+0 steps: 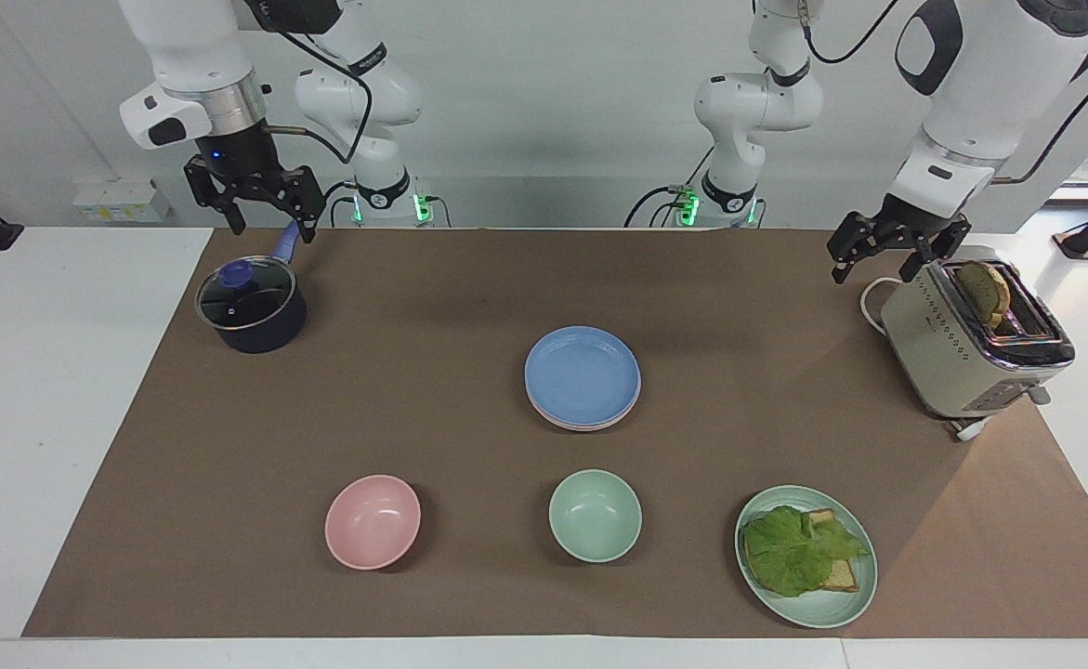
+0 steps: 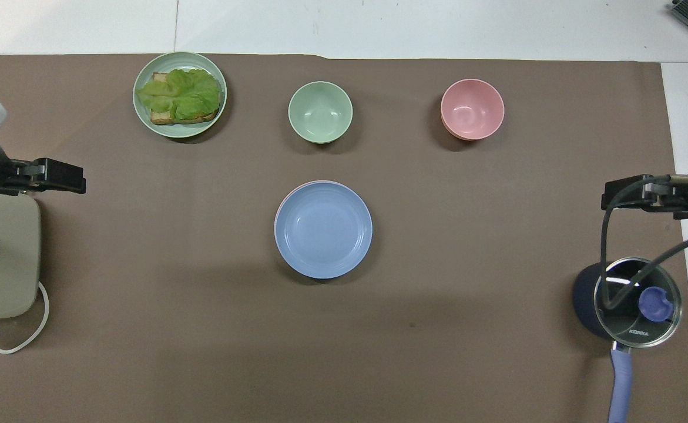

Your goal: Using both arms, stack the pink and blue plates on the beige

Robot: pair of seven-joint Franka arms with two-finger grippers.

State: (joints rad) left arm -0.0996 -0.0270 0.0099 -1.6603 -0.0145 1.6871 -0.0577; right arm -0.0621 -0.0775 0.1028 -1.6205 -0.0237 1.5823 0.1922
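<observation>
We see the tabletop (image 1: 469,279) carrying the stack at its middle: blue plate (image 1: 583,373) on top, pink plate (image 1: 570,421) showing as a rim beneath; the right claw (image 1: 253,197) hangs released over the saucepan (image 1: 251,305); the left claw (image 1: 897,243) hangs released beside the toaster (image 1: 971,339), empty.

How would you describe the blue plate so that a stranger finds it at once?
Start from the brown table mat and look at its middle. The round shallow blue plate lies there on top of a stack, nearer to the robots than the mint-green bowl. It alone is blue and flat.
</observation>
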